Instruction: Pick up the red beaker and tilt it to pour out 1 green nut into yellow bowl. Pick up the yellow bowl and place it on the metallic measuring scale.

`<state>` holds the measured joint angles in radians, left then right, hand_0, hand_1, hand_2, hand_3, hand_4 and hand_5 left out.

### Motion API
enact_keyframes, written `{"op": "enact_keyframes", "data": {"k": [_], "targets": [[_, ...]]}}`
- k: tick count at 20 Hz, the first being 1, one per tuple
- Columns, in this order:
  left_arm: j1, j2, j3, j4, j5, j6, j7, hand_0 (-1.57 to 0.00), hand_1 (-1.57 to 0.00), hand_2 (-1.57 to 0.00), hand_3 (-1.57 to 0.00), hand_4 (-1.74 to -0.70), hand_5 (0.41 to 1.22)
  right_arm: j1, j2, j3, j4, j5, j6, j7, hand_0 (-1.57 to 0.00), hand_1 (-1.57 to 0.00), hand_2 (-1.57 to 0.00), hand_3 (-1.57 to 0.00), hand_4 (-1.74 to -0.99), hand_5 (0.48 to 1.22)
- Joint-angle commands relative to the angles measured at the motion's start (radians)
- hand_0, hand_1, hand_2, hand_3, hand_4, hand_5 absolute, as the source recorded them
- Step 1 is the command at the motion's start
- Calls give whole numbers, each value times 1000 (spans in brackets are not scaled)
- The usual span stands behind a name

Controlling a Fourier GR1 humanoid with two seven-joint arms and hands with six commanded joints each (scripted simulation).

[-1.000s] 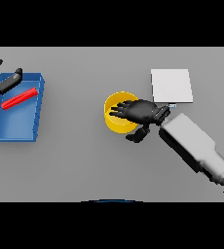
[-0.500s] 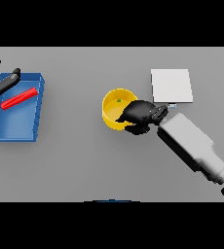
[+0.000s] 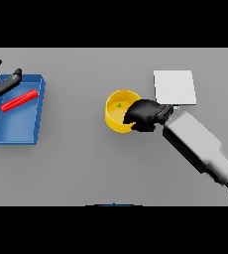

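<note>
The right hand (image 3: pixel 144 115) has closed further onto the yellow bowl (image 3: pixel 117 110), fingers clamped on its rim; the green nut (image 3: pixel 119 104) lies inside, just left of them.

The left hand (image 3: pixel 1 82) hovers with fingers apart.

Bare counter (image 3: pixel 76 163) lies between blue tray (image 3: pixel 17 131) and yellow bowl (image 3: pixel 117 115). Scale (image 3: pixel 174 87) sits near bowl's right; right hand (image 3: pixel 143 115) occupies that gap.

Lighting even and diffuse over the grey worktop (image 3: pixel 86 163), moderately bright; no glare. Shadows faint: slight darkening under the yellow bowl (image 3: pixel 117 115) at its lower rim. Right robot hand (image 3: pixel 144 115) reads near-black, surface detail lost. No edge distortion
</note>
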<state>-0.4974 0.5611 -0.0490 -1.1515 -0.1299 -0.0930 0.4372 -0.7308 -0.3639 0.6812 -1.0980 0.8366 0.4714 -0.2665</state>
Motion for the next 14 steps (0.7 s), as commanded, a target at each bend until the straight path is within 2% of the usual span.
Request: {"op": "enact_keyframes", "data": {"k": [1,6,7,9,12,14], "targets": [[-7,2,2,8,-3,2,-2,1,1,1,1,-778,704,7,-6,-4,-26,-7,13,16,-1522,-1520,-1415,-1185,-1724,1209],[-10,1,-2,-7,1,-3,-7,1,1,1,1,-776,702,-12,-58,-44,-117,-40,93,76,-1555,-1554,-1491,-1153,-1735,1217],[-19,-9,-4,-4,-1,4,9,1,1,1,1,-780,702,-7,-81,-54,-135,-46,99,73,-1558,-1558,-1451,-1204,-1736,1218],[-12,-5,6,-8,10,4,0,1,1,1,1,-788,702,4,-92,-64,-176,-42,102,128,-1563,-1562,-1447,-1199,-1738,1219],[-18,-2,10,-4,16,-3,-2,1,1,1,1,-799,704,22,-84,-74,-251,-59,130,174,-1567,-1567,-1507,-1179,-1739,1219],[-6,-2,16,-13,26,-4,3,1,1,1,1,-806,703,17,-105,-106,-246,-64,133,207,-1530,-1568,-1518,-1177,-1740,1220]]}}
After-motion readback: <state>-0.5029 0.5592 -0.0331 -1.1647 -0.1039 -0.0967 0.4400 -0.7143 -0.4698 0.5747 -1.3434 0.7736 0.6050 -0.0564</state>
